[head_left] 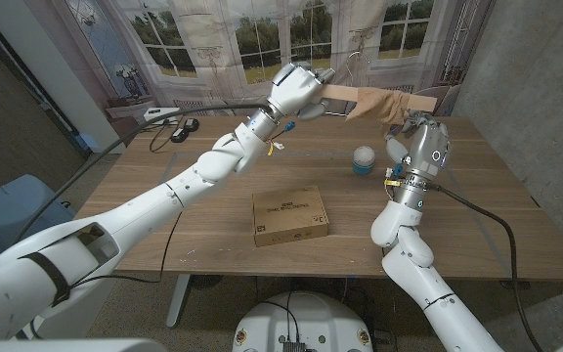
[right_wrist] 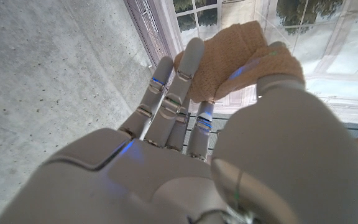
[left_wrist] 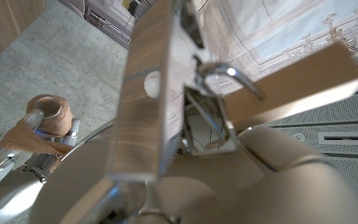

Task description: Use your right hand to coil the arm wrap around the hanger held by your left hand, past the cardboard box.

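**Wrap clear of hanger, both hands up over the desk**

I am holding the flat wooden hanger with the metal hook [head_left: 360, 94] up in my left hand [head_left: 296, 91], fingers clamped on one end of it, over the far part of the brown wooden desk [head_left: 477, 205]. The hanger is running level toward my right side. In the left wrist view the wooden bars [left_wrist: 148, 93] and the metal hook [left_wrist: 225, 71] are sitting right at my palm.

My right hand [head_left: 420, 137] is gripping the tan knitted arm wrap [head_left: 384, 106], fingers [right_wrist: 185, 74] and thumb closed on the bunched fabric [right_wrist: 229, 59]. The wrap is in front of the hanger, clear of it, well above the desktop. How many turns, if any, it is making around the bar, I cannot tell. In the left wrist view the wrap [left_wrist: 48, 121] is showing as a roll at my right hand's fingertips.

The flat brown cardboard box [head_left: 289, 215] is lying on the desk nearer to me, between my arms, well apart from both hands. A small blue and white round object [head_left: 364, 159] is sitting on the desk just beside my right forearm. A black cable [head_left: 164, 132] is lying at the desk's far left corner.
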{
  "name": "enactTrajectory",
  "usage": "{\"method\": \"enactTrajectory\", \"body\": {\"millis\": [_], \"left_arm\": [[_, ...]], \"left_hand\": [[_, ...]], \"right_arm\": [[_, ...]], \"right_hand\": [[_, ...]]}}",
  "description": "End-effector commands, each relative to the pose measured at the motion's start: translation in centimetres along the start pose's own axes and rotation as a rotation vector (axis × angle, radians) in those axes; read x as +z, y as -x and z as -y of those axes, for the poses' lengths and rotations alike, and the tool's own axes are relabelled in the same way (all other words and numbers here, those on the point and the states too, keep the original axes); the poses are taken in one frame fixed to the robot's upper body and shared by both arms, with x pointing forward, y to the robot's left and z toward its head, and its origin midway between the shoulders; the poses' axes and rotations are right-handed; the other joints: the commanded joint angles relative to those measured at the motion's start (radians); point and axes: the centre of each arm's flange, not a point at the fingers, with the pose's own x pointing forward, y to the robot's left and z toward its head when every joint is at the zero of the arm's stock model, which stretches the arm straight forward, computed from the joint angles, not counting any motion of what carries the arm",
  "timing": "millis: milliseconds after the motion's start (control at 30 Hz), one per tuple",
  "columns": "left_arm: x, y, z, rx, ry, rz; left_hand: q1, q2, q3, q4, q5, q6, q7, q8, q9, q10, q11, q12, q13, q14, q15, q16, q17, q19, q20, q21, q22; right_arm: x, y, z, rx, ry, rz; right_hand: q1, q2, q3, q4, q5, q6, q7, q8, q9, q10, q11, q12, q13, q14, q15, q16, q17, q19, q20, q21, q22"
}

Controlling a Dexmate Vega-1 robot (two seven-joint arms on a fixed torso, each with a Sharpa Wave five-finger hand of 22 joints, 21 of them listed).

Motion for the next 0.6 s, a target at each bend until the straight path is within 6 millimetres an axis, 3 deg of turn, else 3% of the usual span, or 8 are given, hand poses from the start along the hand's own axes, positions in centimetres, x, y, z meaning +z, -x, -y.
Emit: {"method": "enactTrajectory", "body": {"millis": [33,100,200,300,367,500,533,600], "left_arm": [[-0.12,0.08,-0.1,0.0,0.004,-0.004],[-0.13,0.09,-0.09,0.001,0.006,-0.005],[-0.15,0.09,-0.09,0.0,0.005,-0.006],[-0.15,0.09,-0.11,-0.001,0.004,-0.006],[-0.17,0.09,-0.12,-0.003,0.002,-0.008],[-0.23,0.11,-0.14,-0.006,0.002,-0.011],[-0.24,0.12,-0.15,-0.006,0.001,-0.012],[-0.28,0.14,-0.16,-0.01,0.0,-0.016]], "left_hand": [[-0.002,0.013,-0.002,0.005,-0.002,0.005,0.001,0.007,0.004,0.005,-0.005,0.002,0.003,0.005,-0.002,0.005,0.004,0.012,-0.07,0.003,0.0],[-0.001,0.013,-0.002,0.005,-0.003,0.005,0.002,0.008,0.005,0.005,-0.005,0.002,0.003,0.005,-0.002,0.005,0.003,0.013,-0.07,0.005,0.003],[-0.001,0.013,-0.002,0.005,-0.003,0.007,0.003,0.007,0.004,0.005,-0.005,0.002,0.003,0.004,0.0,0.002,-0.002,0.011,-0.07,0.006,0.005],[-0.001,0.013,-0.002,0.005,-0.003,0.007,0.002,0.008,0.004,0.005,-0.005,0.003,0.003,0.003,-0.002,0.002,-0.001,0.011,-0.07,0.006,0.006],[-0.001,0.013,-0.002,0.005,-0.003,0.008,0.002,0.006,0.002,0.004,-0.005,0.002,0.003,0.004,-0.002,0.003,0.0,0.014,-0.07,0.002,-0.001],[0.0,0.013,-0.002,0.004,-0.004,0.008,0.002,0.006,0.0,0.004,-0.003,0.003,0.003,0.006,-0.001,0.003,-0.001,0.014,-0.071,0.003,0.0],[0.0,0.013,-0.002,0.004,-0.004,0.008,0.002,0.006,0.001,0.007,-0.003,0.003,0.003,0.003,0.0,0.0,-0.005,0.015,-0.071,0.003,-0.001],[0.0,0.013,-0.002,0.004,-0.004,0.009,0.002,0.006,0.001,0.004,-0.004,0.003,0.003,0.008,-0.001,0.005,0.001,0.015,-0.071,0.003,-0.001]], "right_arm": [[0.64,-0.37,0.21,0.137,0.083,-0.007],[0.64,-0.42,0.2,0.169,0.106,-0.021],[0.65,-0.53,0.19,0.234,0.138,-0.031],[0.48,-0.66,0.16,0.3,0.141,-0.05],[0.31,-0.75,0.15,0.337,0.134,-0.052],[0.07,-0.94,0.16,0.406,0.136,-0.053],[0.0,-1.02,0.17,0.424,0.131,-0.049],[-0.17,-1.25,0.16,0.475,0.124,-0.044]], "right_hand": [[0.099,0.167,-0.056,0.03,0.027,-0.149,-0.001,-0.004,-0.008,-0.116,-0.016,-0.118,-0.052,-0.258,-0.07,-0.109,-0.101,-0.037,-0.001,-0.046,0.004],[0.054,0.143,-0.087,0.047,0.038,-0.24,0.002,-0.007,-0.009,-0.175,-0.02,-0.168,-0.069,-0.33,-0.049,-0.145,-0.129,-0.069,0.011,-0.073,0.005],[-0.024,0.117,-0.149,0.079,0.065,-0.425,0.002,-0.006,-0.01,-0.325,-0.022,-0.253,-0.095,-0.502,0.008,-0.198,-0.165,-0.152,0.045,-0.14,0.007],[-0.073,0.096,-0.197,0.099,0.085,-0.557,0.022,-0.008,-0.01,-0.479,0.007,-0.269,-0.11,-0.633,0.043,-0.215,-0.188,-0.229,0.081,-0.202,0.006],[-0.105,0.08,-0.237,0.113,0.104,-0.644,0.039,-0.002,-0.01,-0.571,0.051,-0.264,-0.122,-0.735,0.07,-0.218,-0.211,-0.278,0.101,-0.253,0.006],[-0.133,0.061,-0.29,0.126,0.136,-0.75,0.034,-0.003,-0.01,-0.684,0.065,-0.264,-0.139,-0.883,0.121,-0.225,-0.241,-0.363,0.139,-0.328,0.006],[-0.14,0.06,-0.305,0.129,0.148,-0.787,0.032,-0.003,-0.009,-0.726,0.086,-0.266,-0.144,-0.929,0.134,-0.224,-0.25,-0.391,0.152,-0.352,0.005],[-0.149,0.056,-0.325,0.133,0.161,-0.818,0.042,-0.002,-0.009,-0.771,0.093,-0.265,-0.15,-0.976,0.154,-0.224,-0.261,-0.422,0.161,-0.381,0.005]]}}
